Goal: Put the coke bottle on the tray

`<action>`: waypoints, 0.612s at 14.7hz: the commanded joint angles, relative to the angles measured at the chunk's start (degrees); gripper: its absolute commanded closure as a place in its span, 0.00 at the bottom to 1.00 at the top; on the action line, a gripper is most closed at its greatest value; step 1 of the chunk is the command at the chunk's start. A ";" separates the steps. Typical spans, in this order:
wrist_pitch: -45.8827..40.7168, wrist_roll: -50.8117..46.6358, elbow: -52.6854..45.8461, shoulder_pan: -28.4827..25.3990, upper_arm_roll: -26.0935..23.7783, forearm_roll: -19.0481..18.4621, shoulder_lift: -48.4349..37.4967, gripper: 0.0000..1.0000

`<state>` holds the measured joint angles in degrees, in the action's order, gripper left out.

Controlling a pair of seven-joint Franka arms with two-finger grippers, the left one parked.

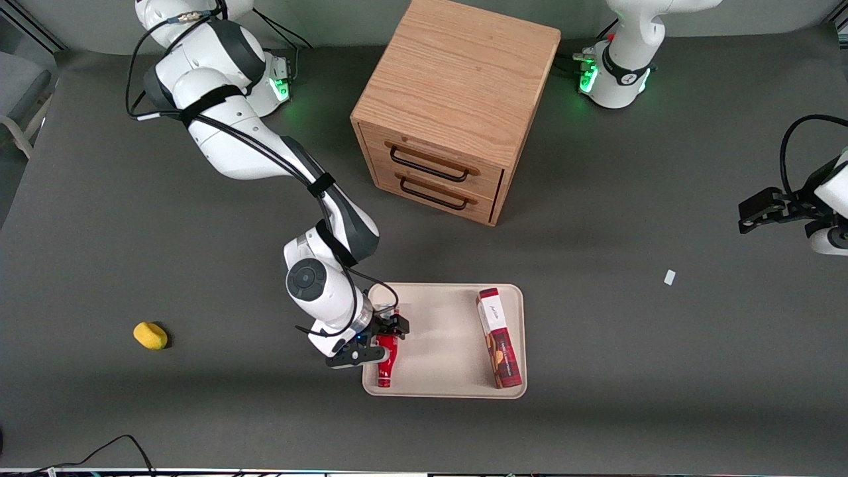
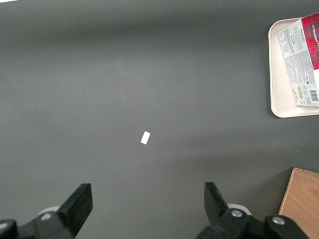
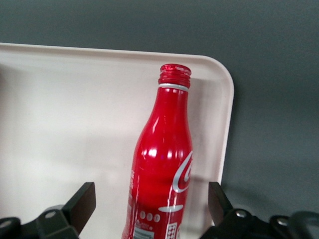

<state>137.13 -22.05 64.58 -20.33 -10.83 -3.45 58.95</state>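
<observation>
A: Bottle (image 1: 386,364) lies on the tray (image 1: 450,391) toward the worktop's (image 1: 596,430) camera-side edge, pincer (image 1: 389,332) spread wide astride it, touching nothing.

B: Judged sensible: lift straight up, avoiding the bottle.

dark grey table (image 1: 596,199), matte. wooden drawer cabinet (image 1: 457,106) stands near the middle of the edge farthest from the front camera. beige tray (image 1: 444,344) lies nearer the front camera's edge, about mid-table. yellow lump (image 1: 150,335) toward the working arm's end. small white scrap (image 1: 670,277) toward the parked arm's end. gripper (image 1: 387,338) hangs over the tray's edge, jaws spread.
</observation>
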 commanded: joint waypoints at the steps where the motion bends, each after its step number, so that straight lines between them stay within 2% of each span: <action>1: 0.42 -1.33 3.61 0.64 0.02 -1.12 -3.39 0.00; 9: -0.46 -0.98 33.03 12.50 -0.16 -0.16 -31.57 0.00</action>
<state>135.92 -22.18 82.83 -10.12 -10.92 -3.49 39.21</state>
